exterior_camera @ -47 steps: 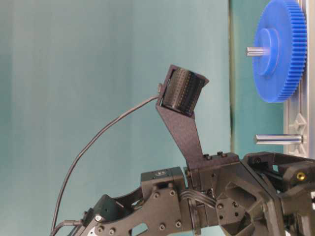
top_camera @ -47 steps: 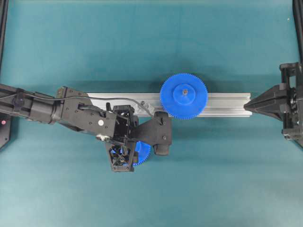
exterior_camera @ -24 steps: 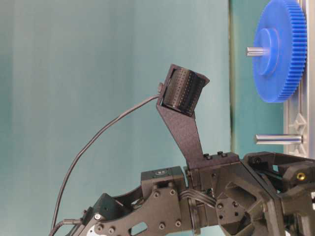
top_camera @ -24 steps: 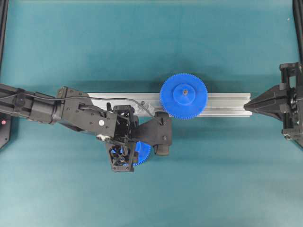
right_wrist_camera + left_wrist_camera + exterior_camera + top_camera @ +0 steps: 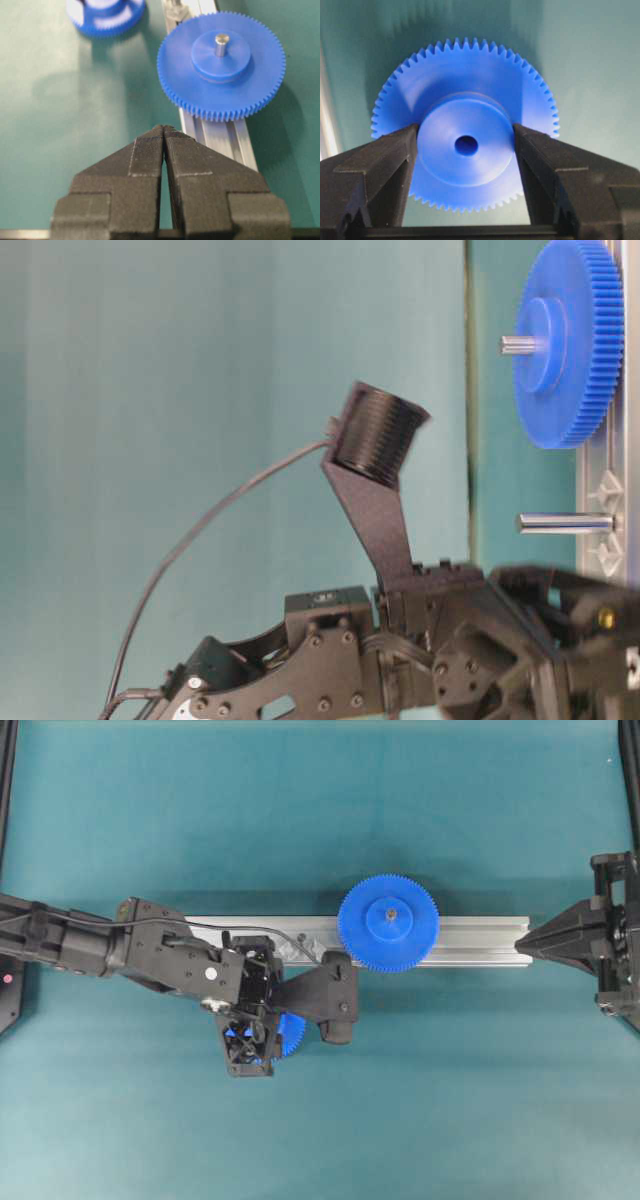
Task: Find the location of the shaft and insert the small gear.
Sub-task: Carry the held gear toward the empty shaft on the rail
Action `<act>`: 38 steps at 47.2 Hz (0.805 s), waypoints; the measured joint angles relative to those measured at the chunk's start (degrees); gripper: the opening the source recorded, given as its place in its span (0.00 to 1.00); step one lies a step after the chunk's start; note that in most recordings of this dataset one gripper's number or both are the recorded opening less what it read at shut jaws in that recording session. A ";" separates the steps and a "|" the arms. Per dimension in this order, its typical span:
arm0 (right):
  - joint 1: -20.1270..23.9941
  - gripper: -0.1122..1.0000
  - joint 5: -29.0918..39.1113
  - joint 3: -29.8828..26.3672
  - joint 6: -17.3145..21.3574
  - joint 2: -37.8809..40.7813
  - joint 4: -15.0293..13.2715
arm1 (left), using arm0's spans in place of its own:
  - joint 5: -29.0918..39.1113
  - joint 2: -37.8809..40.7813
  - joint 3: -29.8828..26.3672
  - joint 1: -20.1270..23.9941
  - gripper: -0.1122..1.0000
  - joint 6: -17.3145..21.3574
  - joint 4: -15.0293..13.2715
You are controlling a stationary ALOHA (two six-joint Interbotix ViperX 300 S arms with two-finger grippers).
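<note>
In the left wrist view the small gear (image 5: 465,145), blue with a raised hub and a dark centre hole, has its hub clamped between my left gripper's (image 5: 465,135) two black fingers. From overhead, that left gripper (image 5: 272,1036) covers most of the small gear (image 5: 295,1036), just in front of the aluminium rail (image 5: 480,940). The shaft (image 5: 565,523) is a thin silver pin standing out from the rail in the table-level view; overhead, it shows between the left wrist and the large gear. My right gripper (image 5: 525,942) is shut at the rail's right end, fingertips together (image 5: 164,131) and empty.
A larger blue gear (image 5: 388,923) sits on its own pin on the rail, right of the left gripper; it also shows in the right wrist view (image 5: 222,65). The left wrist's camera mount (image 5: 375,440) rises over the arm. Teal mat surrounds the rail.
The left gripper, still holding the small gear, has shifted slightly left and toward the rail. The table-level view shows its wrist blurred in motion. The right arm has not moved.
</note>
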 measured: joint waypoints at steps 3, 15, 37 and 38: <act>0.00 0.13 0.00 0.00 0.00 0.09 0.00 | 1.23 -0.62 -0.62 0.09 0.68 0.09 0.00; 0.00 0.13 0.00 -0.09 0.00 0.09 0.00 | 4.48 -3.34 -2.72 0.62 0.68 1.93 0.00; 0.00 0.13 0.00 0.00 0.00 0.09 0.00 | 13.01 -5.80 -8.79 2.37 0.68 4.31 0.09; 0.00 0.13 0.00 0.00 0.00 0.09 0.00 | 13.36 -5.80 -9.14 2.37 0.68 4.31 0.00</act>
